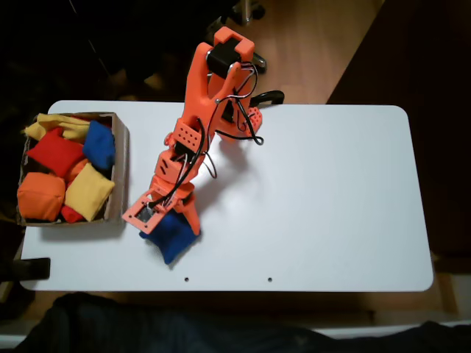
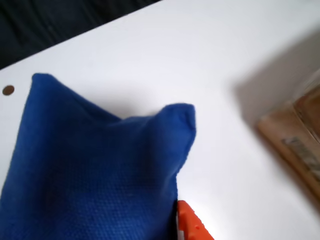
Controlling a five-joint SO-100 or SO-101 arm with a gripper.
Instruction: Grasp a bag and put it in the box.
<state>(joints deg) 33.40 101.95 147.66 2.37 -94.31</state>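
The royal-blue bag (image 1: 174,239) lies near the table's front edge, left of centre in the fixed view. My orange gripper (image 1: 168,223) is down on its upper part with the jaws wide open. The wrist view has the bag (image 2: 100,170) close up and puckered, and one orange fingertip (image 2: 192,227) presses on its right edge. The brown cardboard box (image 1: 121,169) stands at the table's left end, a short way left of the gripper. A corner of the box (image 2: 295,135) appears blurred at the right of the wrist view.
Inside the box are red (image 1: 53,152), orange (image 1: 40,196) and yellow (image 1: 88,191) beanbags and another blue one (image 1: 99,145). The white table (image 1: 324,198) stretches bare to the right. A black clamp (image 1: 33,268) sits at the front left corner.
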